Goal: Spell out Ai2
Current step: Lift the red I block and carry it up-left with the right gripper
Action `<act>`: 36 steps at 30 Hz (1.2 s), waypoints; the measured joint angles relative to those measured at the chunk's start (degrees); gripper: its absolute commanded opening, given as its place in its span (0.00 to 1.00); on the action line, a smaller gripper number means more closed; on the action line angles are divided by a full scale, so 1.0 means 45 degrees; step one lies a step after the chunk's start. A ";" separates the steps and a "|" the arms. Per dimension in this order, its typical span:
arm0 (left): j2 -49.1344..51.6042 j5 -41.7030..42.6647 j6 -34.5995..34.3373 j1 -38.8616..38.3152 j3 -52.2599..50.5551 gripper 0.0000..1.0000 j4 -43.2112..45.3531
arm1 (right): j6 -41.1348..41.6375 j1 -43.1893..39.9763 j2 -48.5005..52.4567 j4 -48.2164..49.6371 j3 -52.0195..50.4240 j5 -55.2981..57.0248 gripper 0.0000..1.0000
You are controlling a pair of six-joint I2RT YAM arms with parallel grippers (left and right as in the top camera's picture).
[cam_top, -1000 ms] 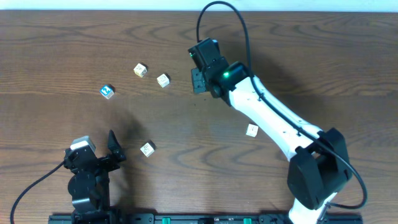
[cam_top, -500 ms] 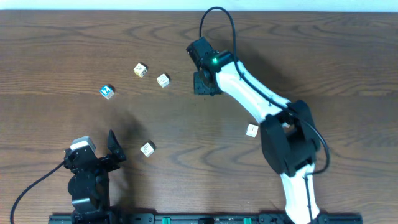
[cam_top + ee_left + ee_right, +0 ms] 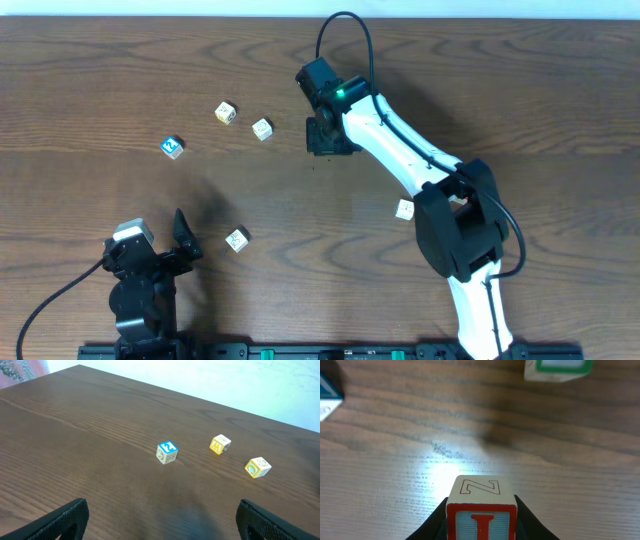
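Note:
My right gripper (image 3: 321,137) is shut on a wooden block with a red I on one face and a Z on another (image 3: 480,510), held just above the table right of two yellow blocks (image 3: 262,128) (image 3: 226,112). A blue block with a 2 (image 3: 173,147) lies further left; it also shows in the left wrist view (image 3: 167,452), with the two yellow blocks (image 3: 220,444) (image 3: 257,467) to its right. My left gripper (image 3: 160,245) is open and empty at the near left edge, close to a cream block.
A cream block (image 3: 236,239) lies just right of the left gripper. Another block (image 3: 405,209) lies beside the right arm. A green-edged block (image 3: 559,370) and a blue-edged one (image 3: 327,392) show at the top of the right wrist view.
The right arm has swung, its base link turning, and the gripper with the I block has come down. The left arm has not moved.

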 measured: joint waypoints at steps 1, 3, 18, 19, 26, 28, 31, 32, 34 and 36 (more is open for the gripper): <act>0.0000 0.0000 0.0000 0.0000 0.0000 0.95 0.0000 | -0.0005 0.0005 0.0000 -0.0053 -0.0024 -0.0039 0.01; 0.0000 0.0000 0.0000 0.0000 0.0000 0.96 -0.0005 | 0.0000 0.0053 0.0000 -0.0087 -0.0083 -0.0083 0.01; 0.0000 0.0000 0.0000 0.0000 0.0000 0.96 0.0000 | 0.0155 0.0418 0.0000 0.1370 -0.1370 0.1117 0.01; 0.0000 0.0000 0.0000 0.0000 0.0000 0.95 0.0000 | 0.0209 0.0418 0.0000 0.1379 -0.1370 0.1195 0.01; 0.0000 0.0000 0.0000 0.0000 0.0000 0.95 -0.0005 | 0.0646 0.0418 0.0000 0.1749 -0.1943 0.1355 0.01; 0.0000 0.0000 0.0000 0.0000 0.0000 0.95 -0.0005 | 0.0733 0.0418 0.0000 0.1763 -0.2064 0.1341 0.02; 0.0000 0.0000 0.0000 0.0000 0.0000 0.96 0.0000 | 0.0792 0.0418 0.0000 0.1797 -0.2089 0.1302 0.01; 0.0000 0.0000 0.0000 0.0000 0.0000 0.95 -0.0005 | 0.0811 0.0418 0.0000 0.1797 -0.2089 0.1282 0.01; 0.0000 0.0000 0.0000 0.0000 0.0000 0.95 0.0000 | 0.0865 0.0418 0.0000 0.1802 -0.2089 0.1248 0.01; 0.0000 0.0000 0.0000 0.0000 0.0000 0.95 -0.0005 | 0.0967 0.0418 0.0000 0.1807 -0.2089 0.1166 0.01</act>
